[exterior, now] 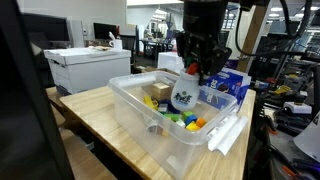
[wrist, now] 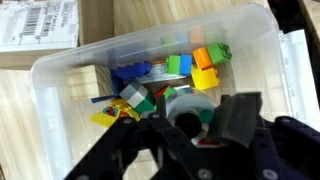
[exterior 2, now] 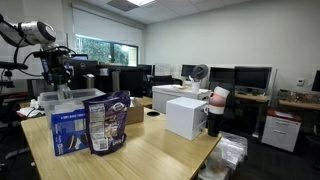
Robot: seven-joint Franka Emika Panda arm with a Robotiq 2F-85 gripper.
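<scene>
A clear plastic bin (exterior: pixel 140 125) stands on a wooden table (exterior: pixel 95 110). It holds several coloured toy blocks (wrist: pixel 195 62), also visible as the blocks (exterior: pixel 185 120) in an exterior view. My gripper (exterior: pixel 200 68) hangs over the bin, shut on a white round container with a blue label (exterior: pixel 184 95), which sits just above the blocks. In the wrist view my gripper (wrist: pixel 190 118) straddles the container (wrist: pixel 190 102), whose dark round opening faces the camera. In an exterior view the gripper (exterior 2: pixel 62 75) is above the bin (exterior 2: pixel 70 100).
A blue box (exterior: pixel 230 85) stands behind the bin and a white lid (exterior: pixel 228 132) leans at its side. A blue box (exterior 2: pixel 68 130) and a snack bag (exterior 2: pixel 108 122) stand on the table (exterior 2: pixel 150 150). A white cabinet (exterior: pixel 85 65) is beyond the table.
</scene>
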